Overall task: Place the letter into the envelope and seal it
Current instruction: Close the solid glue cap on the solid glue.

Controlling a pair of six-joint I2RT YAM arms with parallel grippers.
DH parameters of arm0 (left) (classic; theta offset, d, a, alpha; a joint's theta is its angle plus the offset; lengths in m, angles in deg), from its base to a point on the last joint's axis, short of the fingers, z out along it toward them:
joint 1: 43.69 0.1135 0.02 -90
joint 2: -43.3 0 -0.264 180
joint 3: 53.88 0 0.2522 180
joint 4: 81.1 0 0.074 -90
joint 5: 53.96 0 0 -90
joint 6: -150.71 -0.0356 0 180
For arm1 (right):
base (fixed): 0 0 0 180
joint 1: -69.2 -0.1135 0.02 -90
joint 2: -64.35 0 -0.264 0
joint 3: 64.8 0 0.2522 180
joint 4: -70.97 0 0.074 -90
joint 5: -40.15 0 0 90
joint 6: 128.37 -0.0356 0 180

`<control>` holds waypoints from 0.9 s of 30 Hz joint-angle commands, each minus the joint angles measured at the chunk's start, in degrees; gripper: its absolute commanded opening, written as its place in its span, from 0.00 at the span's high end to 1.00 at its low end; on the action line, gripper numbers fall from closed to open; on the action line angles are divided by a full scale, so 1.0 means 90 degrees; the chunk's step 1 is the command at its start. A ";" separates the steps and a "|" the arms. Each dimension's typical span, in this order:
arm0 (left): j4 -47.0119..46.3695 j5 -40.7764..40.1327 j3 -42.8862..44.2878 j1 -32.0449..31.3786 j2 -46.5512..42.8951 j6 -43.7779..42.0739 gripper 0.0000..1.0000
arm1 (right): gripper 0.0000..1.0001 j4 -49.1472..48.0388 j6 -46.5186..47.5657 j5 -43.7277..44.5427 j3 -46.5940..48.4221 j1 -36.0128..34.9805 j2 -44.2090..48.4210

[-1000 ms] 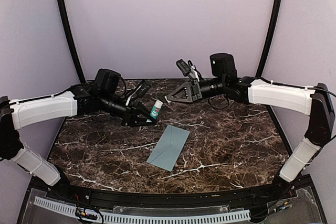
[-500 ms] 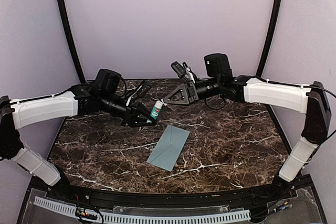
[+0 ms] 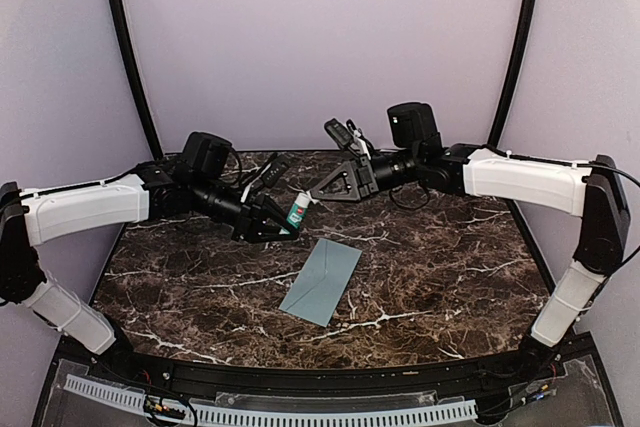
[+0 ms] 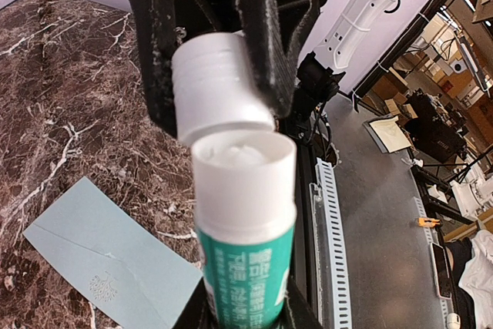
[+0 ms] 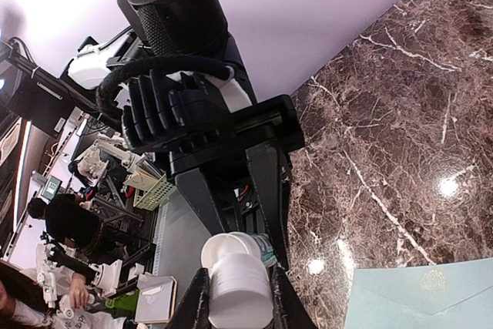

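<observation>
Marble table (image 3: 450, 267): left gripper (image 3: 288, 222) clamps the glue stick (image 3: 297, 210), right gripper (image 3: 318, 190) pinches the cap (image 4: 216, 86) just off its mouth, envelope (image 3: 321, 280) flat below both fingertips, so I'd keep the cap coaxial, no side load.

The jaws of the right gripper (image 5: 238, 304) clamp a white cap (image 5: 237, 281) at the open end of the glue stick (image 5: 222, 245), near the envelope (image 5: 420, 298).
</observation>
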 commanded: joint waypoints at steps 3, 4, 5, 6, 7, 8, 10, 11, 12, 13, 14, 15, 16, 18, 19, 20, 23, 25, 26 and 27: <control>0.0028 0.0190 0.0171 -0.0048 -0.0009 -0.0096 1.00 | 0.89 -0.0259 -0.0060 -0.0238 0.0184 -0.0071 0.0030; 0.0028 0.0195 0.0171 -0.0045 -0.0002 -0.0092 1.00 | 0.89 -0.0258 -0.0063 -0.0247 0.0185 -0.0075 0.0026; 0.0028 0.0193 0.0176 -0.0049 0.0001 -0.0096 1.00 | 0.89 -0.0250 -0.0063 -0.0246 0.0185 -0.0080 0.0021; 0.0028 0.0191 0.0179 -0.0043 0.0003 -0.0097 1.00 | 0.88 -0.0227 -0.0047 -0.0249 0.0193 -0.0080 0.0009; 0.0028 0.0191 0.0185 -0.0047 0.0003 -0.0093 1.00 | 0.89 -0.0199 -0.0025 -0.0249 0.0211 -0.0088 0.0003; 0.0023 0.0191 0.0182 -0.0050 0.0003 -0.0095 1.00 | 0.89 -0.0172 -0.0010 -0.0244 0.0227 -0.0095 -0.0019; 0.0028 0.0198 0.0182 -0.0051 0.0013 -0.0093 1.00 | 0.89 -0.0100 0.0047 -0.0235 0.0266 -0.0109 -0.0046; 0.0033 0.0194 0.0181 -0.0051 0.0025 -0.0092 1.00 | 0.89 -0.0080 0.0063 -0.0239 0.0288 -0.0118 -0.0057; 0.0036 0.0206 0.0181 -0.0049 0.0029 -0.0095 1.00 | 0.89 -0.0062 0.0082 -0.0232 0.0312 -0.0127 -0.0065; 0.0033 0.0203 0.0183 -0.0050 0.0039 -0.0092 1.00 | 0.89 -0.0057 0.0106 -0.0225 0.0337 -0.0136 -0.0082; 0.0035 0.0213 0.0182 -0.0051 0.0041 -0.0090 1.00 | 0.89 0.0022 0.0140 -0.0220 0.0377 -0.0137 -0.0104; 0.0037 0.0212 0.0183 -0.0051 0.0047 -0.0084 1.00 | 0.89 0.0139 0.0181 -0.0210 0.0409 -0.0147 -0.0127; 0.0038 0.0215 0.0182 -0.0051 0.0050 -0.0086 1.00 | 0.89 0.0201 0.0208 -0.0203 0.0442 -0.0157 -0.0144; 0.0050 0.0219 0.0187 -0.0051 0.0064 -0.0086 1.00 | 0.89 0.0298 0.0270 -0.0193 0.0498 -0.0173 -0.0164; 0.0061 0.0220 0.0197 -0.0051 0.0077 -0.0083 1.00 | 0.89 0.0352 0.0308 -0.0191 0.0527 -0.0182 -0.0167; 0.0063 0.0225 0.0203 -0.0051 0.0089 -0.0084 1.00 | 0.89 0.0440 0.0355 -0.0176 0.0549 -0.0192 -0.0183; 0.0059 0.0228 0.0204 -0.0051 0.0086 -0.0087 1.00 | 0.90 0.0843 0.0592 -0.0064 0.0660 -0.0218 -0.0236; 0.0058 0.0234 0.0202 -0.0046 0.0088 -0.0075 1.00 | 0.90 0.1136 0.0769 -0.0005 0.0748 -0.0249 -0.0283; 0.0063 0.0242 0.0206 -0.0050 0.0095 -0.0070 1.00 | 0.90 0.1262 0.0853 0.0029 0.0802 -0.0270 -0.0294; 0.0070 0.0250 0.0219 -0.0051 0.0119 -0.0069 1.00 | 0.90 0.1361 0.0911 0.0047 0.0851 -0.0275 -0.0294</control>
